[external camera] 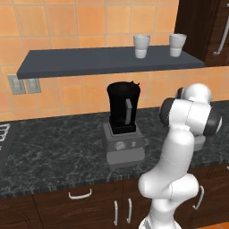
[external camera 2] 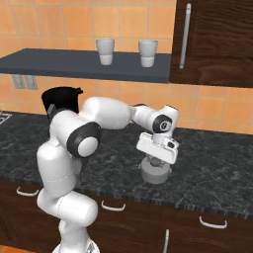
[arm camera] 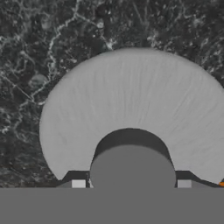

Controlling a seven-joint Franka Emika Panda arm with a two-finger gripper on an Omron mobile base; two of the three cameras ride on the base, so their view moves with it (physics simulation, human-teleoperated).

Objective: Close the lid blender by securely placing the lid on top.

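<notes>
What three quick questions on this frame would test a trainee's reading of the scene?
1. True or false: the lid already sits on the blender.
2. How many white cups stand on the shelf?
3. The gripper is: A) above the blender, B) down at the lid on the counter, C) at the shelf.

Key: 1 false, the jar is open and the lid lies on the counter; 2 two; 3 B.

lid: top covered by the hand in the right base view; cut by the right edge in the hand view | gripper: fingertips barely show beside the knob (grip unclear) | blender: base hidden behind the arm
</notes>
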